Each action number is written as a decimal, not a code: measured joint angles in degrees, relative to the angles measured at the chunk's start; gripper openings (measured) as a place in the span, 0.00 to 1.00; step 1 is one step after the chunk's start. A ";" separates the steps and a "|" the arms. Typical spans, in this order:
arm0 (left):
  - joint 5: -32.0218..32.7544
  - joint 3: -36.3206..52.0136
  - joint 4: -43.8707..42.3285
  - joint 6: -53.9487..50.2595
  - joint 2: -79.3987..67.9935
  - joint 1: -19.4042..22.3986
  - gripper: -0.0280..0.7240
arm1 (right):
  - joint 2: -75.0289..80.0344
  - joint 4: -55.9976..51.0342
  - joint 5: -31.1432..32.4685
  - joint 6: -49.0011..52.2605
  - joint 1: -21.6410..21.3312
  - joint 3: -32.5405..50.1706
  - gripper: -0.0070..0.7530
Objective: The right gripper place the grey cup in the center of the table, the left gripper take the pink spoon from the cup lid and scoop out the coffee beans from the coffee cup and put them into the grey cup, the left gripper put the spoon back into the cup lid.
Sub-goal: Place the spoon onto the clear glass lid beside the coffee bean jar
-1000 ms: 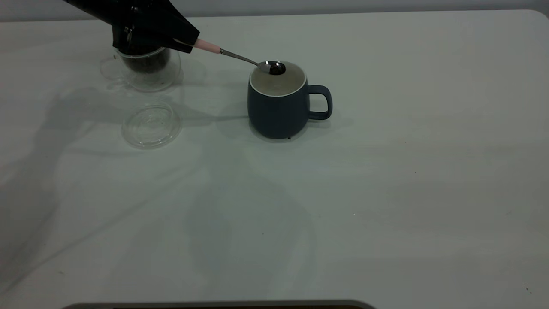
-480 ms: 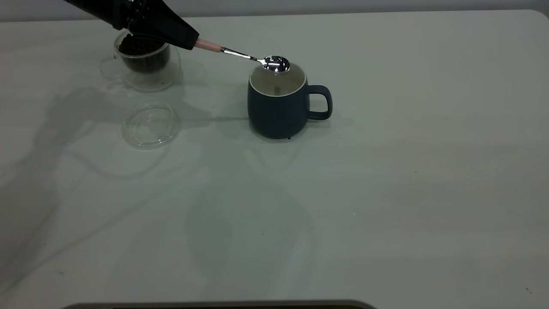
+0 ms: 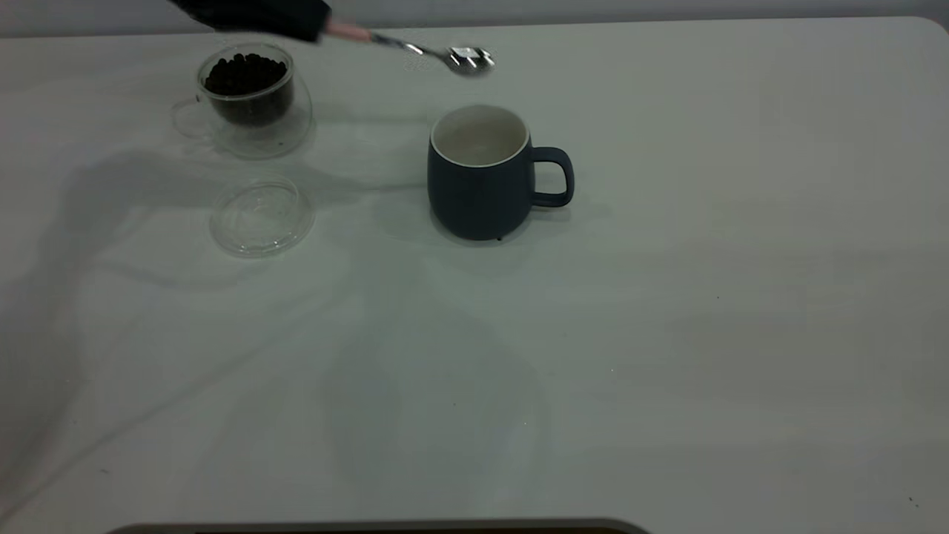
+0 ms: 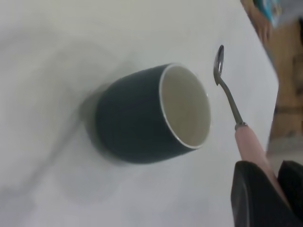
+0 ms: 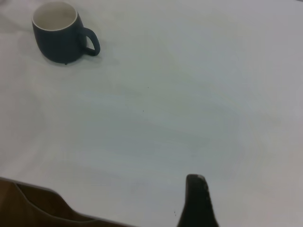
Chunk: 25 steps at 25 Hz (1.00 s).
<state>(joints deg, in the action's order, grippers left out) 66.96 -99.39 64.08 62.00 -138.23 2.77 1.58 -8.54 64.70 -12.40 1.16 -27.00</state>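
The grey cup [image 3: 482,174] [image 4: 137,116] [image 5: 59,35] stands upright near the table's [image 3: 667,334] middle, handle to the right. What shows of its white inside holds no beans. My left gripper [image 3: 293,16] [image 4: 274,191] is shut on the pink spoon's handle [image 4: 248,142] at the back edge, left of the middle. The spoon [image 3: 467,59] hangs level in the air behind and above the cup, its metal bowl shiny and empty. The clear coffee cup [image 3: 248,100] with coffee beans [image 3: 245,74] stands at the back left. In front of it lies the empty cup lid [image 3: 261,216]. My right gripper [image 5: 199,203] is parked far from the cup.
A dark edge [image 3: 371,528] runs along the table's near side. In the left wrist view, brown floor and a blue object [image 4: 279,9] lie beyond the table's edge.
The spoon held dark beans over the grey cup, then turned and showed its bowl empty. My left gripper has since lifted it up and back, uncovering the coffee cup.
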 joint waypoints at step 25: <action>-0.13 16.47 -12.11 -7.83 2.75 24.88 0.21 | 0.00 0.00 0.00 0.00 0.00 0.00 0.78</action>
<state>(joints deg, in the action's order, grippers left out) 66.83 -82.91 51.97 54.16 -135.48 27.65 1.58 -8.54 64.70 -12.40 1.16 -27.00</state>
